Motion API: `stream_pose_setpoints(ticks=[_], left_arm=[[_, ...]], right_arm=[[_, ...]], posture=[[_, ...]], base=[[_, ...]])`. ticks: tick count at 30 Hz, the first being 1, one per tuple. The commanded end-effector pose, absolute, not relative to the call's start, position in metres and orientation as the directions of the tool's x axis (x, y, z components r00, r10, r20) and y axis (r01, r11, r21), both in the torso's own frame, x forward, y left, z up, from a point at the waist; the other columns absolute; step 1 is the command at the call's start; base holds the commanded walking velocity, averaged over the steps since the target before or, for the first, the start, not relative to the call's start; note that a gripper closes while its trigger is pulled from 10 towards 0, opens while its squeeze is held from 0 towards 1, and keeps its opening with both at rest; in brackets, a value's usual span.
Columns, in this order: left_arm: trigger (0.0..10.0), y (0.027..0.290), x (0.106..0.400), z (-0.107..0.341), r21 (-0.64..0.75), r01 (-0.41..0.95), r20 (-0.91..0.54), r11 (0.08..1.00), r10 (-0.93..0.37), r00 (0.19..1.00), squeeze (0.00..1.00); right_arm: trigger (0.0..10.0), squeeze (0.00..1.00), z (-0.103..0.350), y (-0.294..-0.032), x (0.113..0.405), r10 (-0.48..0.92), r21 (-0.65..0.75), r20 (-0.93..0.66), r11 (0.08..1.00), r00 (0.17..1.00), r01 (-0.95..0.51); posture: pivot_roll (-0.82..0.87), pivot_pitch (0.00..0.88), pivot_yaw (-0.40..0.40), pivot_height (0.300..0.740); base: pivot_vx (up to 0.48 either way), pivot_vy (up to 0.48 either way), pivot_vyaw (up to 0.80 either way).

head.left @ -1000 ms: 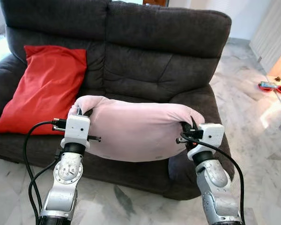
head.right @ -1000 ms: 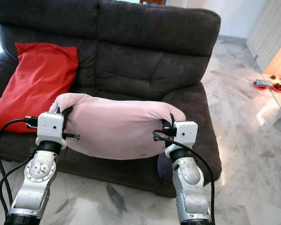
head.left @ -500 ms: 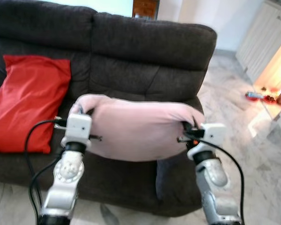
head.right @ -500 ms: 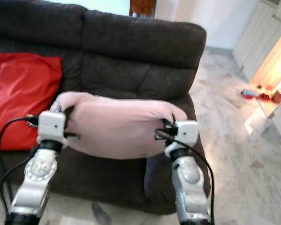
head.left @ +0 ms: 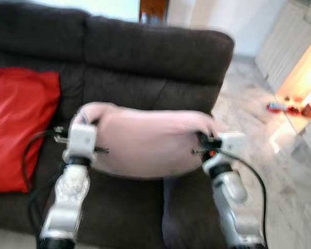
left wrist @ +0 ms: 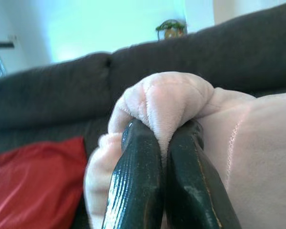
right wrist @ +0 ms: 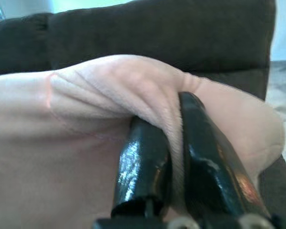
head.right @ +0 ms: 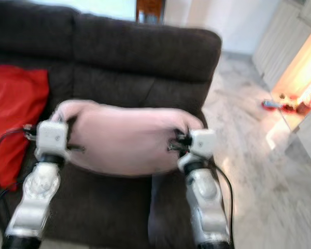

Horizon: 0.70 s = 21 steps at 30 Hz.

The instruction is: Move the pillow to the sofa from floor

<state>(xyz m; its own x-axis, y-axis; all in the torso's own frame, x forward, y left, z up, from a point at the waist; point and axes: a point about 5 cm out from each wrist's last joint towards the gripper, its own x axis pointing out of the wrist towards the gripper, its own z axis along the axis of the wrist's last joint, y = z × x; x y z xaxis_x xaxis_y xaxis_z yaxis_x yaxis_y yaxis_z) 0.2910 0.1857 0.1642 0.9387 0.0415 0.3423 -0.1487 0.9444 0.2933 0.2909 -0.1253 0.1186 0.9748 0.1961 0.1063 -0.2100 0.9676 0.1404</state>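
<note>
A pale pink pillow (head.left: 145,142) hangs stretched between my two arms, over the seat of the dark grey sofa (head.left: 145,57). My left gripper (head.left: 85,120) is shut on the pillow's left corner (left wrist: 164,102), the fabric bunched between its black fingers (left wrist: 138,181). At the other end, my right gripper (head.left: 203,139) is shut on the right corner, with a fold of pink cloth (right wrist: 174,138) pinched between the fingers (right wrist: 145,162). The pillow sags in the middle and is off the floor.
A red cushion (head.left: 18,124) leans against the sofa's left side. The sofa's right armrest (head.left: 189,207) lies below the right arm. Marble floor (head.left: 280,176) runs to the right, where small items (head.left: 290,108) sit in a bright patch by white cabinets.
The camera has moved closer to the sofa and the picture is blurred. Both grippers keep their hold on the pillow, which now sits higher against the sofa.
</note>
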Motion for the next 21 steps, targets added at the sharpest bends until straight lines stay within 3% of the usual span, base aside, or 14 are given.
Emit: stream_pose_setpoints(ticks=[1, 4, 10, 12, 18, 21], left_arm=[[10.0, 0.184, 0.292, 0.171, 0.262, -0.171, 0.374, 0.950, 0.064, 0.925, 0.00], [10.0, 0.185, 0.294, 0.170, 0.248, -0.169, 0.364, 0.954, 0.070, 0.929, 0.00], [10.0, 0.188, 0.297, 0.170, 0.215, -0.134, 0.341, 0.967, 0.054, 0.938, 0.00], [10.0, 0.189, 0.301, 0.172, 0.159, -0.070, 0.309, 0.985, 0.017, 0.951, 0.00], [10.0, 0.195, 0.308, 0.188, 0.165, -0.003, 0.299, 0.986, -0.047, 0.953, 0.00], [10.0, 0.203, 0.313, 0.200, 0.222, 0.020, 0.295, 0.975, -0.086, 0.952, 0.00]], right_arm=[[10.0, 0.00, 0.132, -0.152, 0.290, 0.089, 0.142, 0.168, 0.983, 0.982, -0.114], [10.0, 0.00, 0.134, -0.153, 0.289, 0.091, 0.132, 0.179, 0.984, 0.980, -0.116], [10.0, 0.00, 0.135, -0.148, 0.284, 0.154, 0.118, 0.160, 0.978, 0.975, -0.173], [10.0, 0.00, 0.133, -0.145, 0.277, 0.248, 0.072, 0.132, 0.963, 0.960, -0.259], [10.0, 0.00, 0.135, -0.148, 0.267, 0.387, 0.010, 0.068, 0.922, 0.920, -0.388], [10.0, 0.00, 0.139, -0.145, 0.260, 0.530, -0.062, -0.014, 0.846, 0.848, -0.529]], posture=[[0.09, 0.000, -0.094, 0.740], [0.09, 0.000, -0.097, 0.740], [0.09, 0.000, -0.098, 0.740], [0.09, 0.000, -0.098, 0.740], [0.08, 0.000, -0.095, 0.740], [0.08, 0.000, -0.093, 0.740]], base=[[0.368, 0.000, -0.73], [0.348, 0.000, 0.00], [0.000, 0.000, 0.00], [0.000, 0.000, 0.00], [0.000, 0.000, 0.00], [0.000, 0.000, 0.00]])
